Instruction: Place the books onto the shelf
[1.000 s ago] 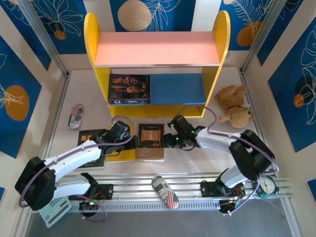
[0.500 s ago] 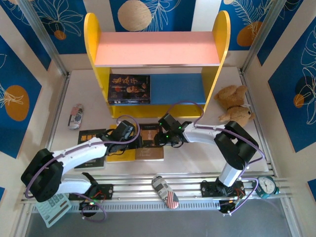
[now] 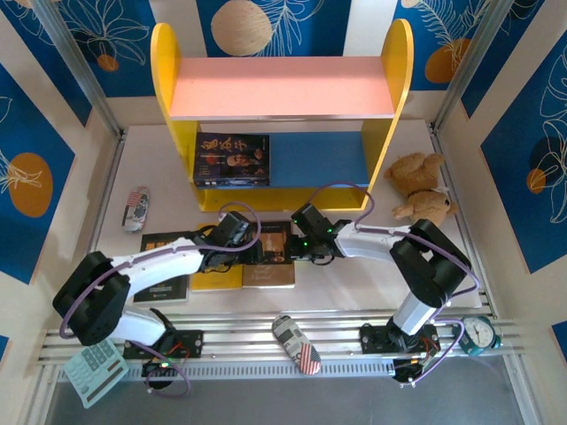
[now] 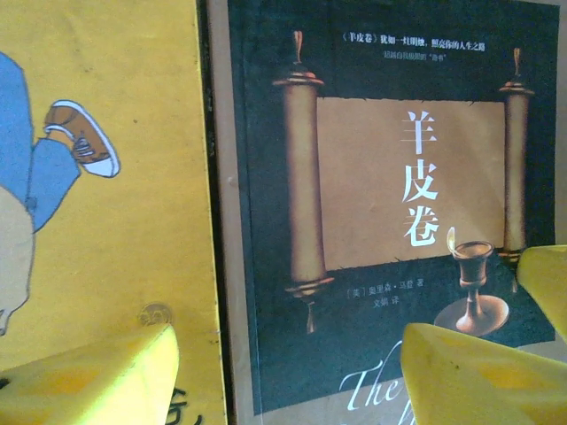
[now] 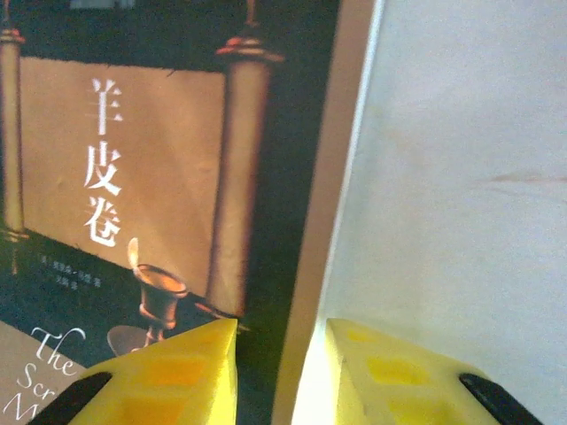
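Under right pincer (image 5: 282, 345), scroll book (image 5: 133, 177) edge

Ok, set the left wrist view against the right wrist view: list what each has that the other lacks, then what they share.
Left wrist, not right wrist: the yellow book with a cartoon leg and shoe, lying just left of the scroll-cover book; the left gripper, fingers wide apart, one over each cover.
Right wrist, not left wrist: bare white table beside the scroll-cover book's right edge; the right gripper, fingers narrowly apart astride that edge.
Both: the scroll-cover book, with its white characters and its lamp.
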### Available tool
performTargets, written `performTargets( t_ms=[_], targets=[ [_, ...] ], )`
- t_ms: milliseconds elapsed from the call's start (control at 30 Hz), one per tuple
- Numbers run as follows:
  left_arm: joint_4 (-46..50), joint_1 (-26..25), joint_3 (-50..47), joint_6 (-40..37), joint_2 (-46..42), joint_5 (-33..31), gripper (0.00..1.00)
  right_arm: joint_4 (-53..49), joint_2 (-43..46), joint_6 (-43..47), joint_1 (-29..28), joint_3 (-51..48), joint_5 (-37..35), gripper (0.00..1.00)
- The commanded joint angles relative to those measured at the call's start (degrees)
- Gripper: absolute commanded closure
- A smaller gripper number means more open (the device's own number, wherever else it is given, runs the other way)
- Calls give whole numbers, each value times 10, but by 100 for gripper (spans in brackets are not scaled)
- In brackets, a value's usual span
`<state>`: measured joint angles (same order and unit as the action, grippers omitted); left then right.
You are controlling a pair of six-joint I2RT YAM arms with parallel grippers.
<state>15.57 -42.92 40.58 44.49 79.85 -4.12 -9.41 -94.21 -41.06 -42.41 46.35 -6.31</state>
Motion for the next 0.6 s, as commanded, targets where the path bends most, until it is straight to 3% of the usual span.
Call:
performTargets(
  t_ms=[0, 400, 567],
  targets=[
    [-4, -10, 19, -10, 14, 9, 33, -98, -12, 9, 38, -50, -77, 71],
    [5, -22, 44, -17, 47, 9, 33, -74, 66, 24, 50, -71, -39, 67],
    [1, -27, 49, -18, 56, 12, 33, -73, 95, 28, 41, -66, -27, 60]
  ],
)
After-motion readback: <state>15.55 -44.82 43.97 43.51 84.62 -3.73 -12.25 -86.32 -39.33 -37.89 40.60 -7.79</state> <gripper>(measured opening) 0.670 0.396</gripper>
